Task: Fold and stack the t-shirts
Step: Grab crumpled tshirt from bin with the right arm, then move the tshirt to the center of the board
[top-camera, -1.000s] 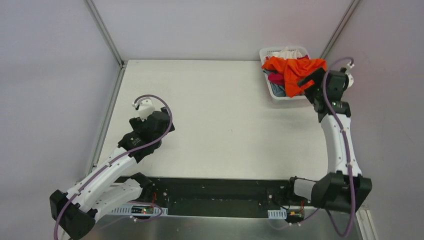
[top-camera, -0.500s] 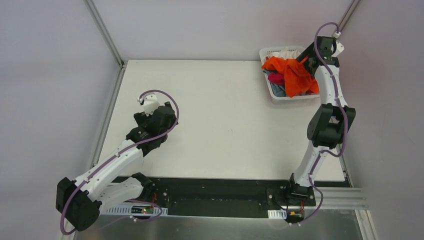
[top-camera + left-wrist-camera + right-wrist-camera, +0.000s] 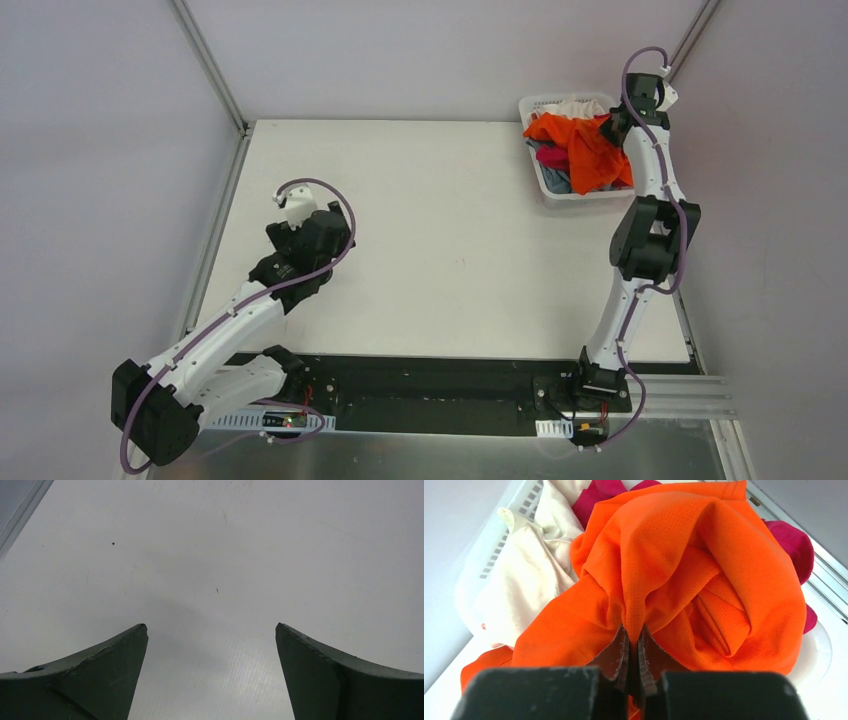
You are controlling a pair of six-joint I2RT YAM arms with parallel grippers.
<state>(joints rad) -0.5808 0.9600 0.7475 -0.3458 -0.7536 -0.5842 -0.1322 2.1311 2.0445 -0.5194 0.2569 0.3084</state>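
orange t-shirt point(image 3: 684, 570) pinched in right hand point(image 3: 633, 630) over the basket point(image 3: 570, 197); left hand point(image 3: 210, 625) agape over table point(image 3: 300, 540), near its left edge

No text, label, brand, number or sign can be read in any view.

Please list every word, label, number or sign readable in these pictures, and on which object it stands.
None can be read. The bright orange mesh t-shirt, the cream t-shirt, the white slotted plastic basket and the white table show no print.
Any marks on the robot arms are too small to read.
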